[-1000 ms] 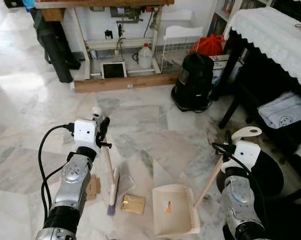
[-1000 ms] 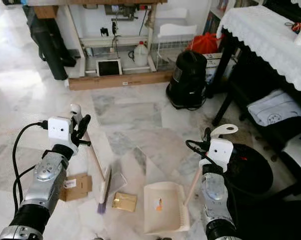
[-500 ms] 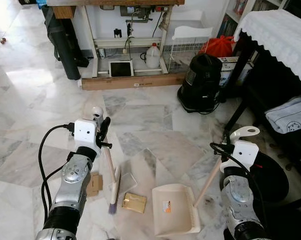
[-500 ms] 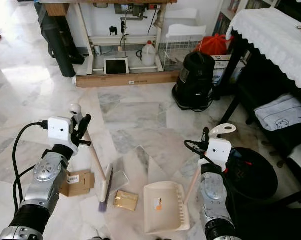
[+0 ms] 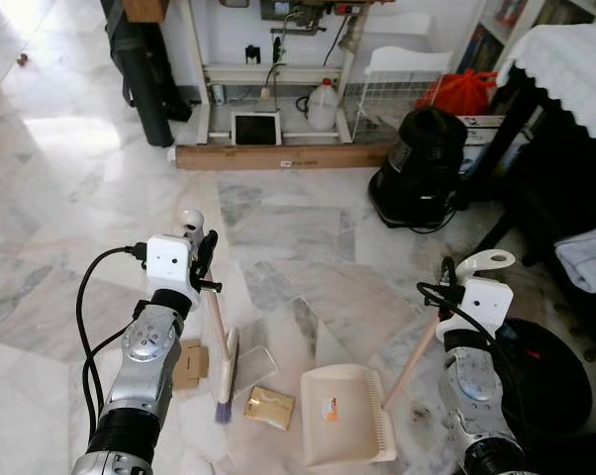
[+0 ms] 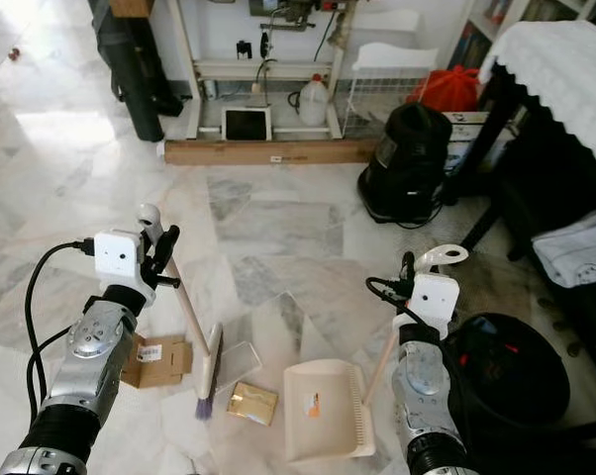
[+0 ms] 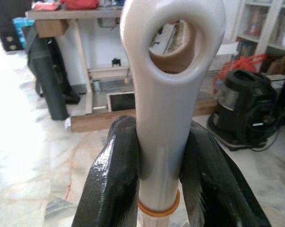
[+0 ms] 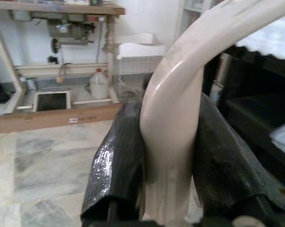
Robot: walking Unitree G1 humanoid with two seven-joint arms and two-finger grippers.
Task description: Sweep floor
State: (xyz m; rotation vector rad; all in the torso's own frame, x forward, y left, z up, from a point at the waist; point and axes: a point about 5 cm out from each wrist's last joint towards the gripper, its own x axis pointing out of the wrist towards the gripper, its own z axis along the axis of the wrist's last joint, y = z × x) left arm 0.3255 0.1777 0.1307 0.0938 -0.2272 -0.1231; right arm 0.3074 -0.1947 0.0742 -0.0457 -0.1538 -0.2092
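The cream plastic dustpan [image 5: 346, 415] lies flat on the grey-veined marble floor [image 5: 288, 223] with a small orange scrap [image 5: 331, 409] inside it and a comb-like ridge along its right edge; its pale wooden handle [image 5: 410, 361] slants up to the right gripper [image 8: 168, 142], whose 2 black fingers are pinched on the curved cream grip; the left gripper [image 7: 164, 161] is clamped the same way on the glossy looped top of the broom [image 5: 222, 371], whose wooden stick runs down to a flat cream head with purple bristles resting on the floor; just right of the bristles lies a shiny gold foil packet [image 5: 269, 408], close beside the dustpan; left of the broom head sits a flattened brown cardboard box [image 6: 157, 358] with a white label, its print too small to read; a clear plastic sheet [image 5: 258, 360] lies beside the head; further back stand a black vacuum cleaner [image 5: 424, 166] and a white plastic jug [image 5: 323, 107].
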